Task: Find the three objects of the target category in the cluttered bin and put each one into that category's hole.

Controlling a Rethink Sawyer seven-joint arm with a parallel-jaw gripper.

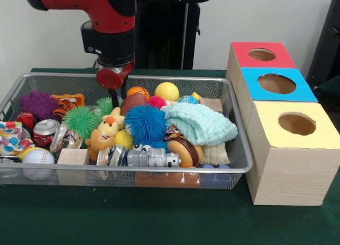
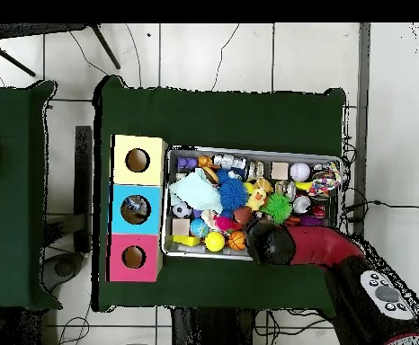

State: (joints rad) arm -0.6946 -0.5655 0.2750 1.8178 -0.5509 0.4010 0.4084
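The silver wire-mesh bin [image 1: 159, 171] holds a heap of toys; it also shows in the overhead view [image 2: 165, 207]. My gripper [image 1: 113, 95] hangs from the red arm over the bin's far side, low beside a brown football [image 1: 133, 102] and a small basketball [image 1: 139, 90]. Its tips are hidden behind the toys. In the overhead view the arm's wrist [image 2: 265, 241] covers it. Next to the bin stand three wooden boxes with round holes in their tops: red [image 1: 281, 58], blue [image 1: 304, 89] and yellow [image 1: 329, 136].
The bin holds a blue spiky ball [image 1: 145, 123], a green one [image 1: 81, 120], a purple one [image 1: 38, 104], a yellow ball [image 1: 167, 91], a baseball [image 1: 37, 157], a mint cloth [image 1: 202, 123], a soda can [image 1: 45, 132], a plush toy [image 1: 109, 129] and wooden blocks [image 1: 73, 157].
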